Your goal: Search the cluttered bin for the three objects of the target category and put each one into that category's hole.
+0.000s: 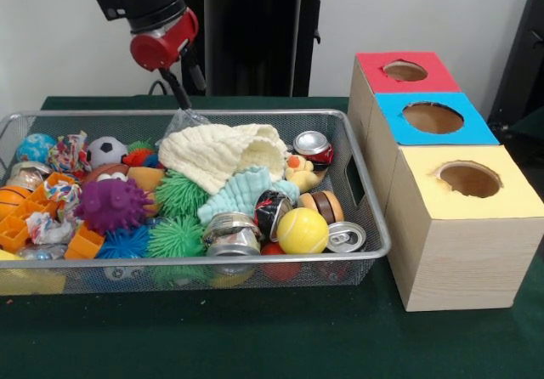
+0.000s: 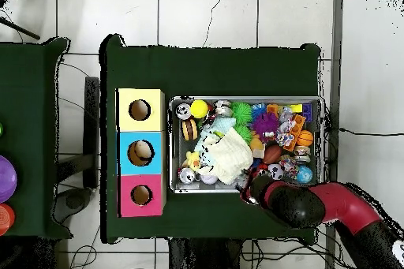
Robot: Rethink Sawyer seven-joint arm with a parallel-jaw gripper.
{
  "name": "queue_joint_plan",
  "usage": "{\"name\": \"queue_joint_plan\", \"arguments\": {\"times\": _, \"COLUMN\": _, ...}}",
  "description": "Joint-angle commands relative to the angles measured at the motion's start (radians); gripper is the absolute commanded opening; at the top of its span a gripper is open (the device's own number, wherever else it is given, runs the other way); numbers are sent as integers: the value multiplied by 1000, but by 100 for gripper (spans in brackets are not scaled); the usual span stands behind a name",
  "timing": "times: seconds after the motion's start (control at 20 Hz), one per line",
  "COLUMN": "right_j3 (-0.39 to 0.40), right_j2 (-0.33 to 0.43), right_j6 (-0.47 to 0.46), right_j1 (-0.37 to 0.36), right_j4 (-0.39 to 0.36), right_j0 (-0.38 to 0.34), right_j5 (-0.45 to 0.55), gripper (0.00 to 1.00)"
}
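Observation:
The wire-mesh bin (image 1: pixel 255 114) lies on the green table, full of toys, and also shows in the overhead view (image 2: pixel 245 99). My gripper (image 1: pixel 185 104) comes down at the bin's far rim, left of centre. Its thin black fingers are open at the peak of a piece of clear wrinkly plastic film (image 1: pixel 184 124) that sits beside a cream knitted cloth (image 1: pixel 225 149). In the overhead view my gripper (image 2: pixel 251 188) is at the bin's lower edge. The blue-topped box's hole (image 1: pixel 433 117) is right of the bin, and in the overhead view something pale shows inside the hole (image 2: pixel 140 153). No other film is plainly visible.
The red-topped box (image 1: pixel 405 71) and the yellow-topped box (image 1: pixel 469 179) flank the blue one. The bin also holds metal cans (image 1: pixel 234 233), a yellow tennis ball (image 1: pixel 302 230), a mint cloth (image 1: pixel 242 190), a purple spiky ball (image 1: pixel 112 205), green spiky balls and orange blocks (image 1: pixel 83 243).

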Motion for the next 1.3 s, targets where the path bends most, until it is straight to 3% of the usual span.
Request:
{"name": "queue_joint_plan", "arguments": {"times": 0.05, "right_j3": -135, "right_j2": 33, "right_j6": -325, "right_j1": 75, "right_j4": -122, "right_j0": -26, "right_j5": 94, "gripper": 100}}
{"name": "queue_joint_plan", "arguments": {"times": 0.6, "right_j3": -126, "right_j2": 15, "right_j6": -274, "right_j1": 176, "right_j4": -235, "right_j0": -57, "right_j5": 14, "gripper": 100}}
{"name": "queue_joint_plan", "arguments": {"times": 0.85, "right_j3": -126, "right_j2": -18, "right_j6": -218, "right_j1": 225, "right_j4": -328, "right_j0": -50, "right_j5": -56, "gripper": 100}}
{"name": "queue_joint_plan", "arguments": {"times": 1.3, "right_j3": -144, "right_j2": -48, "right_j6": -196, "right_j1": 287, "right_j4": -362, "right_j0": -49, "right_j5": -88, "gripper": 100}}
